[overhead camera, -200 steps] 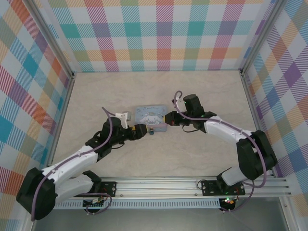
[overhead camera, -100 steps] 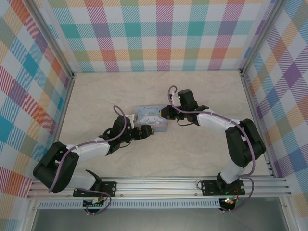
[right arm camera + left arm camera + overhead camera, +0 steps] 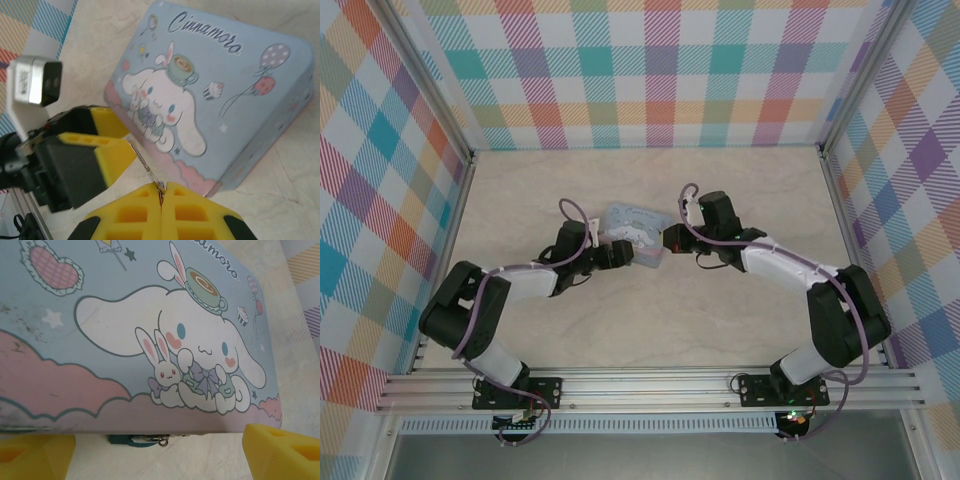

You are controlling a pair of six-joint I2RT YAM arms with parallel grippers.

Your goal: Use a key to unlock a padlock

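The left arm (image 3: 510, 285) rises from its base, folds sharply at the elbow near the left side, and its forearm lies low, reaching right toward the middle. The left gripper (image 3: 623, 255) points right with its jaws spread wide; in the left wrist view its yellow fingers (image 3: 35, 455) sit at the two lower corners, well apart and holding nothing. The right arm (image 3: 780, 265) mirrors it, elbow out to the right and white forearm stretching left. The right gripper (image 3: 667, 240) faces the left one, near it, fingertips close but apart. Its yellow pads (image 3: 135, 215) are pressed together, pinching the thin key (image 3: 145, 163), which sticks out from between them.
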